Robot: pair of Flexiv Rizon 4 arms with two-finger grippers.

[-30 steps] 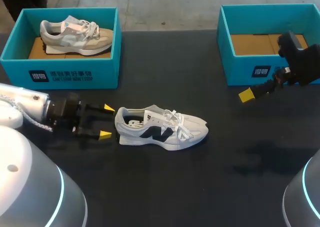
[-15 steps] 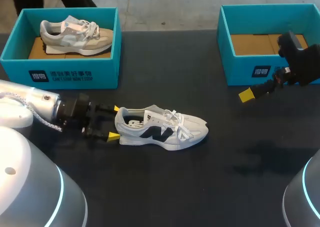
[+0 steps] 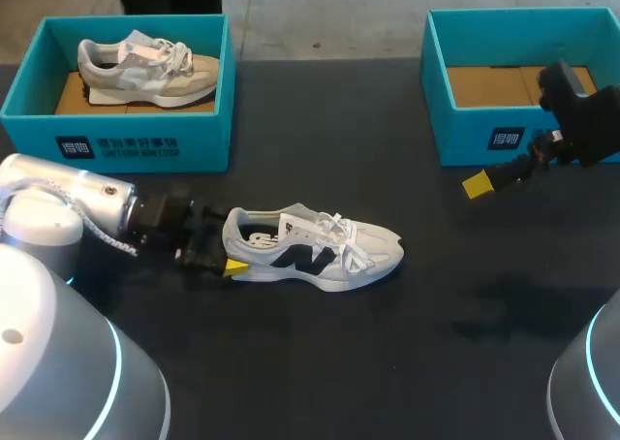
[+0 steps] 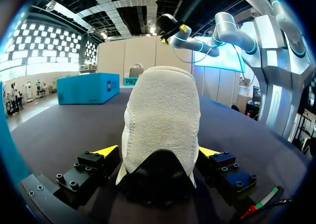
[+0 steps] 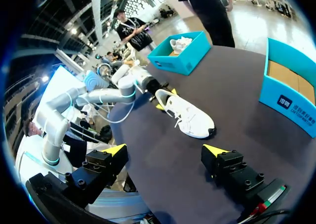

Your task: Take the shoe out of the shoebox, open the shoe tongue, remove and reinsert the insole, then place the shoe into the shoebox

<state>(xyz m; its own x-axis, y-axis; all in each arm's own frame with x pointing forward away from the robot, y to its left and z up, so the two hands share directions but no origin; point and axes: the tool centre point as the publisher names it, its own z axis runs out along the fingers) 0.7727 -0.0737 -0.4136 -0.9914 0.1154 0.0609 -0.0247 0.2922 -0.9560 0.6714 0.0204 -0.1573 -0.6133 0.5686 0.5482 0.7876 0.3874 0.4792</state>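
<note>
Toward 10 o'clock on the black table (image 3: 320,362) stands a teal cardboard shoebox (image 3: 136,147) with a grey and beige sneaker (image 3: 145,67) lying in it on its sole. Toward 2 o'clock a second teal shoebox (image 3: 455,140) shows its brown cardboard floor. Both boxes sit well apart from the shoe at the middle. From 9 o'clock the left arm lies low and level over the table, its left gripper (image 4: 158,151) open, with one yellow-tipped finger on each side of the shoe's heel. From 3 o'clock the right arm hangs just in front of the second box, its right gripper (image 5: 165,152) spread wide over the tabletop. Near the table's middle rests the white mesh sneaker (image 3: 320,246), outside both boxes and upright on its sole. Its heel points to 9 o'clock and its toe to 3 o'clock, and it has a dark logo on its side, white laces and a rough-textured white heel panel.
</note>
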